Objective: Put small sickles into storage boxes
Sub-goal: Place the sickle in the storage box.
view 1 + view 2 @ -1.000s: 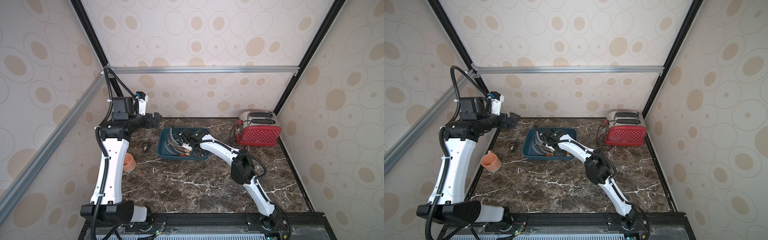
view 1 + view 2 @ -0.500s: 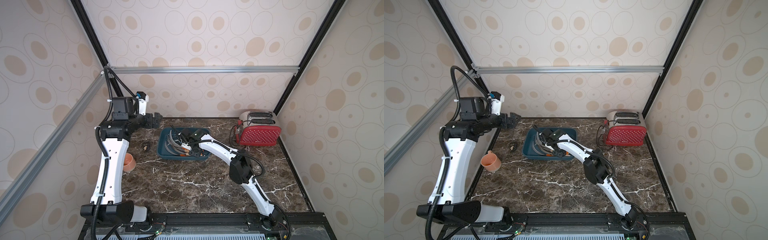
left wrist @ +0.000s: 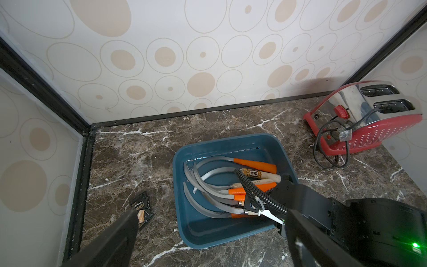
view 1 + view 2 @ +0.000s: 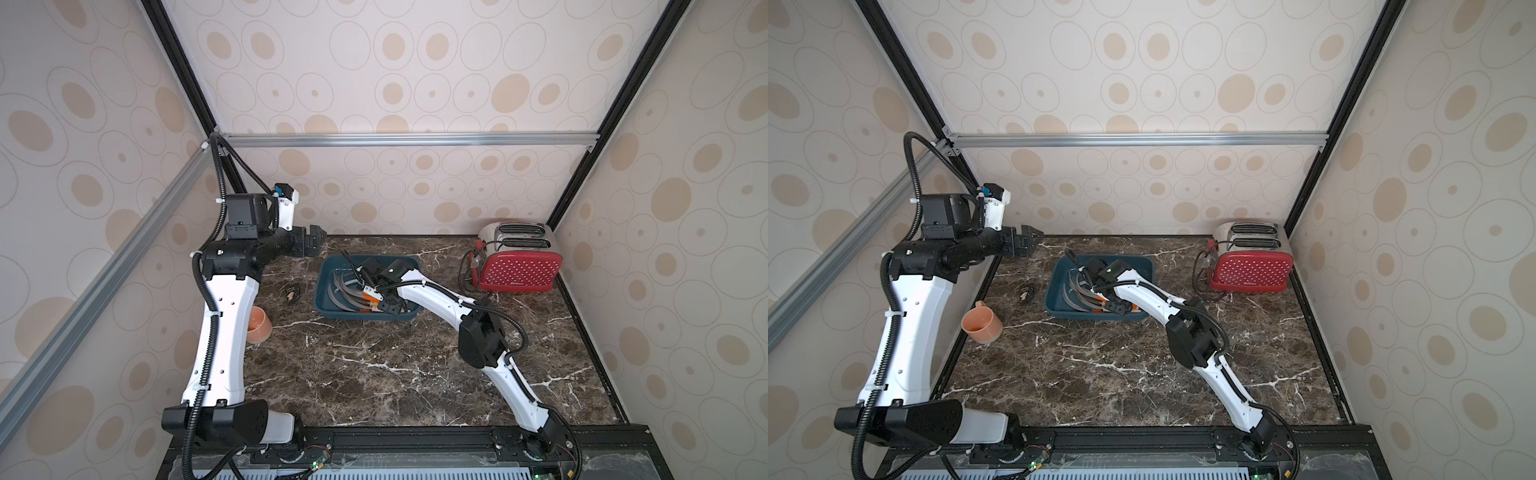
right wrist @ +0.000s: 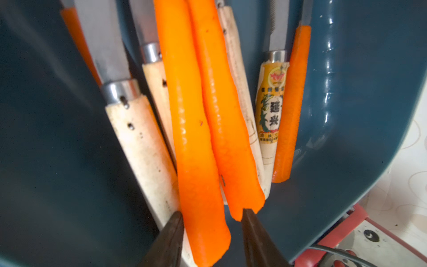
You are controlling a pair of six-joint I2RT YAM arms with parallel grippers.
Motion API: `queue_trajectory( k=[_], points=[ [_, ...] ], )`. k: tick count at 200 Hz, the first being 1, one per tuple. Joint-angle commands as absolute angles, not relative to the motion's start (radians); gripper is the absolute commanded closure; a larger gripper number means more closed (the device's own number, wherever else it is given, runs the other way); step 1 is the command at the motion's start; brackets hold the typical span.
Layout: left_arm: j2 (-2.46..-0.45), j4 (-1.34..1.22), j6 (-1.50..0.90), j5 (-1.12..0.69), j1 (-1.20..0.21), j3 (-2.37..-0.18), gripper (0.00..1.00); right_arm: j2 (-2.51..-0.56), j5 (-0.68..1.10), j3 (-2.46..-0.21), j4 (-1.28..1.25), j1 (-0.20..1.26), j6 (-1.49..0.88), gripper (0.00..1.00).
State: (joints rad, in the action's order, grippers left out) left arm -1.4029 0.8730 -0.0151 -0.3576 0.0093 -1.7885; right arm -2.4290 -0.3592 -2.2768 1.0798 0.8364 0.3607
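Note:
Several small sickles (image 3: 219, 180) with curved grey blades and orange or pale wood handles lie piled in the dark teal storage box (image 3: 208, 226), seen in both top views (image 4: 322, 286) (image 4: 1054, 286). My right gripper (image 5: 211, 215) reaches down into the box (image 5: 346, 115), open. The end of one orange handle (image 5: 196, 161) lies between its fingertips, with a gap on one side. In both top views the right gripper (image 4: 386, 306) (image 4: 1115, 306) sits low over the handles. My left gripper (image 4: 312, 245) hangs high at the back left, open and empty (image 3: 210, 231).
A red dotted toaster (image 4: 517, 257) with a looped black cord stands at the back right. An orange cup (image 4: 259, 324) lies by the left arm. A dark snack packet (image 3: 141, 208) lies on the marble left of the box. Walls enclose three sides.
The right gripper's jaws have spread apart around the orange handle inside the box. The left arm has stayed where it was.

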Motion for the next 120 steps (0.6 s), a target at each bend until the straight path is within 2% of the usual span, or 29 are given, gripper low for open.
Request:
queue_trajectory(
  k=[1, 39, 44, 51, 73, 95, 120],
  points=[
    [-1.394, 0.849, -0.003, -0.355, 0.009, -1.802, 0.01, -2.358, -0.352, -2.272, 1.043, 0.828, 0.336, 0.54],
    [-1.391, 0.811, -0.046, -0.313, 0.009, -1.77, 0.01, -2.244, -0.235, -2.207, 0.972, 0.775, 0.189, 0.51],
    [-1.386, 0.793, -0.058, -0.31, 0.009, -1.754, 0.01, -2.216, -0.193, -2.17, 0.945, 0.763, 0.157, 0.42],
    [-1.381, 0.774, -0.074, -0.311, 0.009, -1.737, 0.01, -2.162, -0.142, -2.104, 0.889, 0.749, 0.123, 0.38],
    [-1.379, 0.722, -0.11, -0.287, 0.008, -1.702, 0.01, -1.977, -0.032, -1.847, 0.664, 0.712, 0.026, 0.36],
    [-1.386, 0.683, -0.123, -0.227, 0.007, -1.676, 0.01, -1.831, 0.108, -1.676, 0.504, 0.653, -0.075, 0.36],
    [-1.391, 0.642, -0.135, -0.179, -0.003, -1.639, 0.01, -1.706, 0.18, -1.53, 0.371, 0.618, -0.109, 0.35]
  ],
)
